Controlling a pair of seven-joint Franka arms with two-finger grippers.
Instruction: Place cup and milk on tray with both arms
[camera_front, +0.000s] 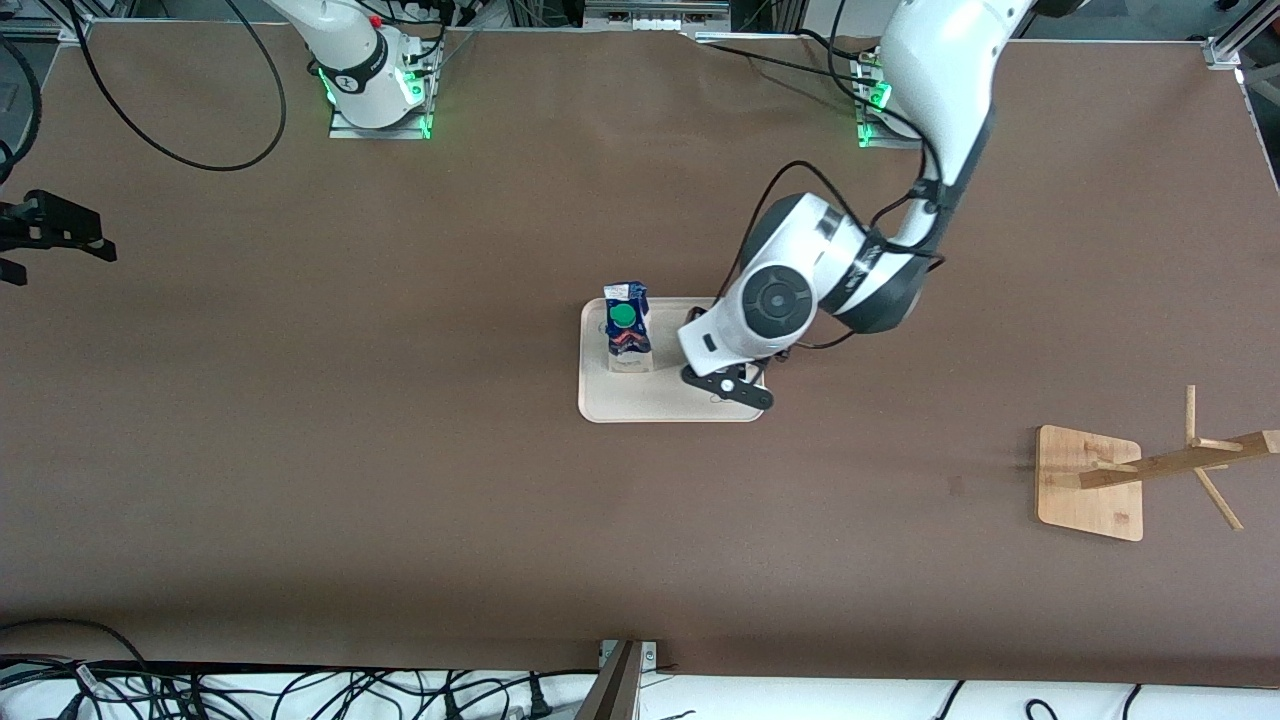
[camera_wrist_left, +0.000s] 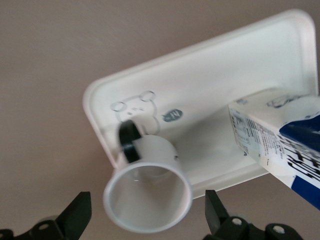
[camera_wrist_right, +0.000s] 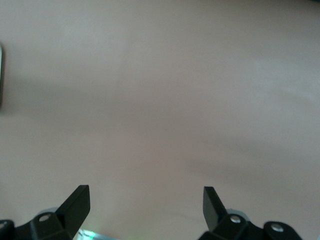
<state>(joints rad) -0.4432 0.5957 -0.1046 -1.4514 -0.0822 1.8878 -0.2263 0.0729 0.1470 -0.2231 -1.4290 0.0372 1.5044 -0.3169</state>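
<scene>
Brown matting covers the whole table (camera_front: 400, 450), with wide bare stretches all around the cream tray (camera_front: 660, 405) at its middle. On the tray, seen from the left wrist, a small bear drawing (camera_wrist_left: 137, 106) sits in one corner beside a tiny dark oval mark whose lettering is too small to read. The milk (camera_front: 627, 328) stands upright on the tray's end toward the right arm, a dark blue and white carton with red print and a round green cap; the fine print on its white side cannot be read. The cup (camera_wrist_left: 148, 192) rests on the tray at the end toward the left arm, white, its black loop handle over the bear drawing, close to the tray's rim. The left gripper (camera_wrist_left: 148, 220) hangs over the cup, fingers (camera_wrist_left: 75, 216) spread wide on either side and clear of its wall. The right gripper (camera_wrist_right: 147, 210) waits over bare table, fingers released, holding nothing. A bamboo rack (camera_front: 1095, 482) lies near the left arm's end.
</scene>
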